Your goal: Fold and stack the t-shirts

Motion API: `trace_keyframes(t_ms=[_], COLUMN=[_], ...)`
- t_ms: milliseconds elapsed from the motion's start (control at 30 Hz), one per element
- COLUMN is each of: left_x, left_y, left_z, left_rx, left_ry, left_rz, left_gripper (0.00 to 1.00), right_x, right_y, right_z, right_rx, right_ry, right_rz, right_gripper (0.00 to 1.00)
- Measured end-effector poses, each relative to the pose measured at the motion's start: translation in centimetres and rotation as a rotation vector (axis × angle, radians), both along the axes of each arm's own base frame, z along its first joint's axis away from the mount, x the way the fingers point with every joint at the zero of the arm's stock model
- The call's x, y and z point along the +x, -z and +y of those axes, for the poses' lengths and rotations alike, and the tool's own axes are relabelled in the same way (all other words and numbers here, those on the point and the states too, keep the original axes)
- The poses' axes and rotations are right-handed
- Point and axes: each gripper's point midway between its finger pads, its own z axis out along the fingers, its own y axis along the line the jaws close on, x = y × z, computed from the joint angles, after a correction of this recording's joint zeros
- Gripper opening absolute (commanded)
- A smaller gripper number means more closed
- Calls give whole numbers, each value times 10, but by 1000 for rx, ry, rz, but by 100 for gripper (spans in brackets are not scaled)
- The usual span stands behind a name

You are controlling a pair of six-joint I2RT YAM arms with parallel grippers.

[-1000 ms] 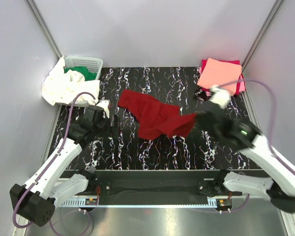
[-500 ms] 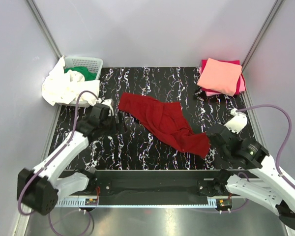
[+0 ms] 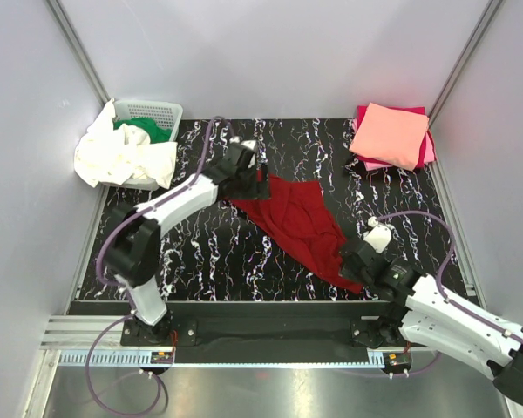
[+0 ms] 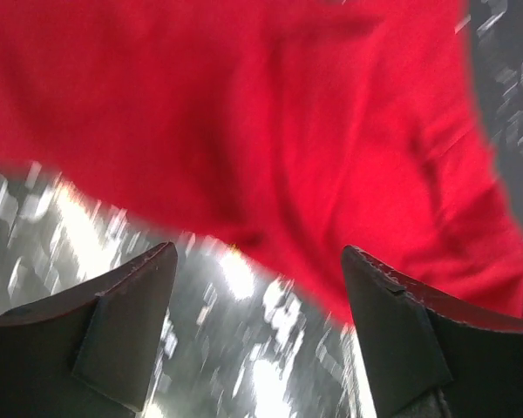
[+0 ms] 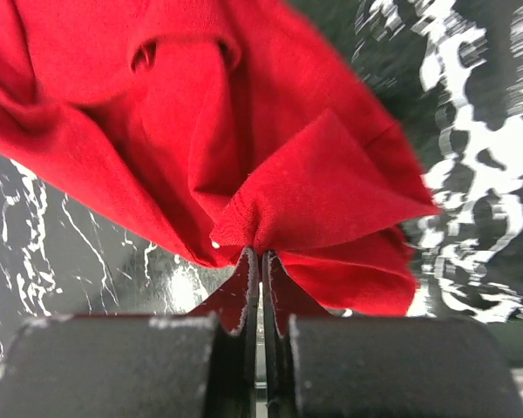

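The dark red t-shirt (image 3: 301, 222) lies stretched diagonally across the middle of the black marbled table. My right gripper (image 3: 356, 264) is shut on its near right end, a pinched fold of red cloth (image 5: 270, 209) between the fingers. My left gripper (image 3: 260, 185) is open over the shirt's far left end; in the left wrist view the red cloth (image 4: 270, 131) lies just ahead of the spread fingers. The salmon pink t-shirt (image 3: 390, 134) lies folded on the magenta one (image 3: 428, 151) at the far right. The white t-shirt (image 3: 118, 155) and green t-shirt (image 3: 148, 129) hang in the basket.
A white lattice basket (image 3: 155, 111) stands at the far left corner. Grey walls close in the table on three sides. The black table (image 3: 227, 261) has a metal rail along its near edge.
My left arm swung far right and forward to the shirt's far left end. My right gripper lowered the shirt's other end toward the table.
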Motion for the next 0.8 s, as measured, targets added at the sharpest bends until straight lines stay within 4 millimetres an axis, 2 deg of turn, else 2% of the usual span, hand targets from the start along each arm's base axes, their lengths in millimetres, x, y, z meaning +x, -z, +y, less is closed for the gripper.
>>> trace_keyframes(t_ms=[67, 100, 133, 200, 333, 433, 533, 800], left_x=[19, 30, 38, 57, 80, 88, 89, 95], left_y=[-3, -14, -3, 1, 23, 38, 45, 34], left_z=[-17, -25, -33, -48, -64, -71, -72, -80], left_rx=[-5, -21, -12, -17, -5, 1, 3, -26], left_ry=[23, 30, 39, 51, 61, 66, 68, 77], left_rz=[-27, -60, -49, -63, -49, -27, -18, -38], left_gripper=[78, 77, 77, 77, 77, 75, 72, 58], right_x=[0, 2, 4, 9, 15, 15, 15, 15], right_y=[8, 9, 7, 2, -2, 0, 2, 1], right_z=[7, 11, 16, 25, 35, 37, 39, 41], right_rx=[16, 29, 48, 84, 125, 135, 142, 150], right_ry=[-15, -20, -27, -38, -55, -60, -64, -69], right_rz=[14, 10, 5, -19, -44, -48, -46, -47], right_gripper=[0, 0, 0, 0, 0, 0, 0, 0])
